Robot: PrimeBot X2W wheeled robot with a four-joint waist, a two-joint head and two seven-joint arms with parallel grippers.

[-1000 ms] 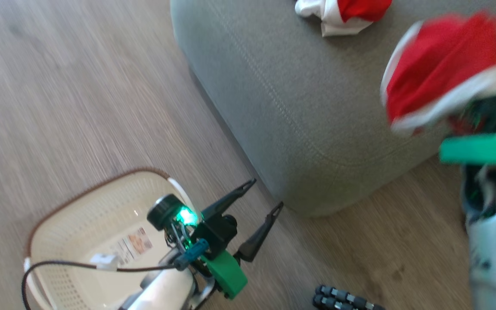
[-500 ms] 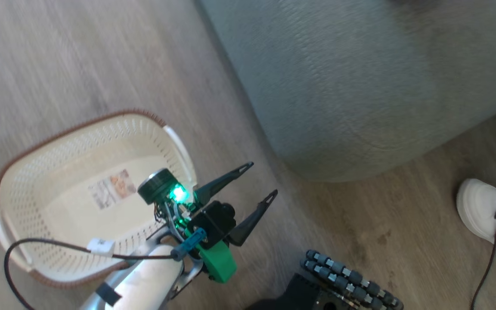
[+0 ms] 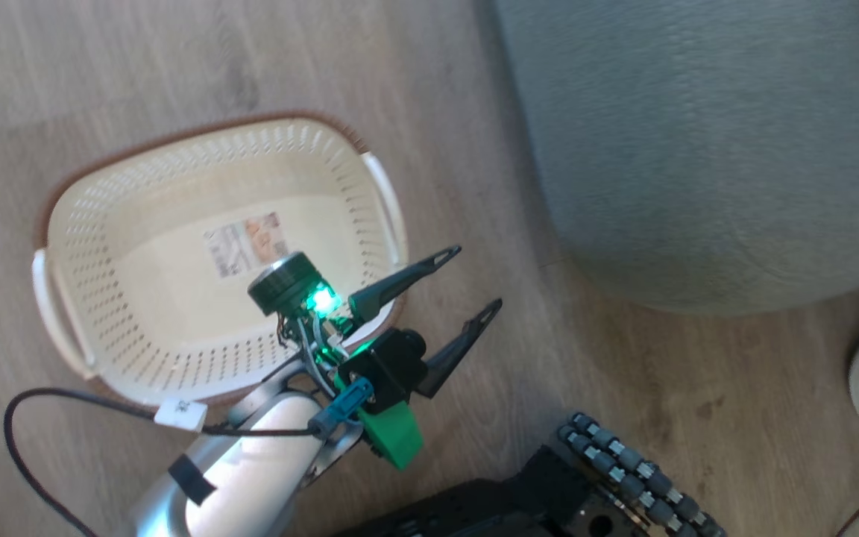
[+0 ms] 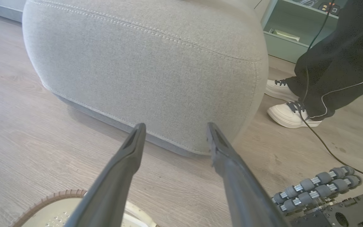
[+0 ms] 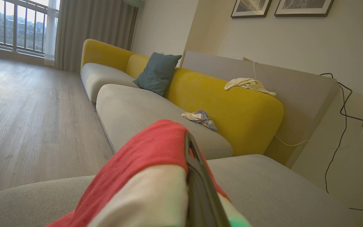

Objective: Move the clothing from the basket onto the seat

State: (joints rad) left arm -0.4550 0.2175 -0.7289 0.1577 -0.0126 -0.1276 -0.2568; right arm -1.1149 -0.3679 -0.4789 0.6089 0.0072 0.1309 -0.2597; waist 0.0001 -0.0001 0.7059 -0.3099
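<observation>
Two hands: left hand spread wide, hovering over basket near rim, pointing at seat, now lower; right hand clamped on red garment above seat. Head camera swung toward basket.

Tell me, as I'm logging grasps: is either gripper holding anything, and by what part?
Right gripper holds the garment by a bunched red-and-white fold; left gripper is open, empty.

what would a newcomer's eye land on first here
The red garment clamped in the shut right jaws looms in the right wrist view's foreground, before a yellow-backed sofa. In the head view the cream basket sits empty of clothing on the wood floor, the left jaws open by its rim, the grey seat at upper right.
</observation>
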